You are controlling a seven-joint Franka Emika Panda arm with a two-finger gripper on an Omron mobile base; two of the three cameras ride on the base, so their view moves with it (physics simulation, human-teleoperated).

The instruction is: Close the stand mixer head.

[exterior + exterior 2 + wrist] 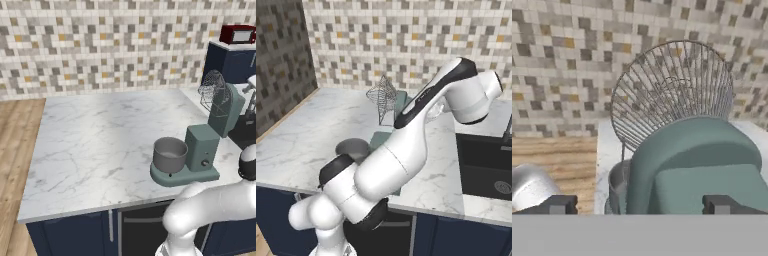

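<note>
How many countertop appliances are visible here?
2: the teal-green stand mixer near the marble counter's front edge, head tilted up, and a red box-shaped appliance on the far right counter. Others may be hidden.

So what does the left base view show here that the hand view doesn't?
Left base view alone: the mixer's column and base, the whole grey bowl seated on it, the red appliance on the far cabinet, and the dark cabinet fronts below the counter.

Hand view alone: the pincer, fingertips set wide apart, with the mixer head close up ahead of them, off to the right.

Both: the head tilted up, its wire whisk raised against the tiled wall, the marble counter and wood floor.
</note>
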